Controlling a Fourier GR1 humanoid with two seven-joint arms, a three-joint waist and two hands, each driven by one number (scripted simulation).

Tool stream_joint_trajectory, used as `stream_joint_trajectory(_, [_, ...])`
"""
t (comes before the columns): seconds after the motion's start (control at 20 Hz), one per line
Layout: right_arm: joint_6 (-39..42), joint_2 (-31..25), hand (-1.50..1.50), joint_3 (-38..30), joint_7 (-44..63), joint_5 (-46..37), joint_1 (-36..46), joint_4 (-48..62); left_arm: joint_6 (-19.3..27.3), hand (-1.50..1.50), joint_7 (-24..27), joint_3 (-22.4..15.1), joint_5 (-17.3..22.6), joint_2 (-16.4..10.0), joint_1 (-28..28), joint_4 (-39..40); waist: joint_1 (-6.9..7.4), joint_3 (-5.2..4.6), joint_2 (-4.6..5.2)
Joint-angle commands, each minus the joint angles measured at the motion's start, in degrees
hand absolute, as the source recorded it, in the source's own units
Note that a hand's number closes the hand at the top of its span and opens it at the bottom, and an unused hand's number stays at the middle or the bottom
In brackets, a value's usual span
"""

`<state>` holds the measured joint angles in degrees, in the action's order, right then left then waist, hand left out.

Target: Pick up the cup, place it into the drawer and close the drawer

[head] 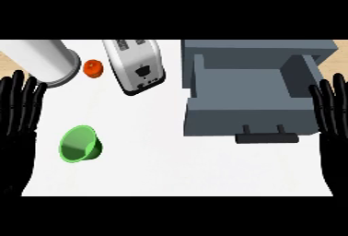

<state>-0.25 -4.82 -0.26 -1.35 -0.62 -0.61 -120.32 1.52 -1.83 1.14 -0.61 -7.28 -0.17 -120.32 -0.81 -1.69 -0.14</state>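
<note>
Green and thin-walled, the cup [80,144] sits on the white bench [170,175] at the left, just beside the left hand [19,120] and well apart from the open grey drawer [204,124]. It looks light, stiff and smooth, likely plastic, so it may slip or roll. From this steep angle it seems to stand upright, though I cannot be sure. Taking it round the wall below the rim seems safest. Both hands, the right hand [333,124] included, rest at the edges with straight, slightly spread fingers [17,90] holding nothing.
</note>
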Motion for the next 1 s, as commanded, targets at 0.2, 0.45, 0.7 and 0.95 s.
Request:
stream_joint_trajectory(0.2, [2.5,-0.6,-1.50,0.9,0.0,1.7,-2.0,-0.4,-22.7,-1.50,6.9,-0.7,21.2,-7.4,0.3,2.3,0.65,1.50,0.12])
stream_joint_trajectory(0.45, [4.7,0.3,-1.50,2.3,3.4,6.9,-0.7,2.0,-33.4,-1.50,1.0,2.0,40.7,-12.2,2.1,7.2,1.17,1.62,0.29])
stream_joint_trajectory(0.7, [4.8,1.0,-1.50,2.4,1.4,5.4,1.2,6.6,-41.0,-1.50,3.1,6.6,44.5,-15.1,1.5,15.8,0.95,1.68,0.20])
stream_joint_trajectory(0.95, [3.5,1.0,-1.50,1.7,6.7,5.6,4.8,3.6,-41.2,-1.50,-1.5,8.0,46.7,-14.7,-1.7,17.5,0.82,1.69,0.13])
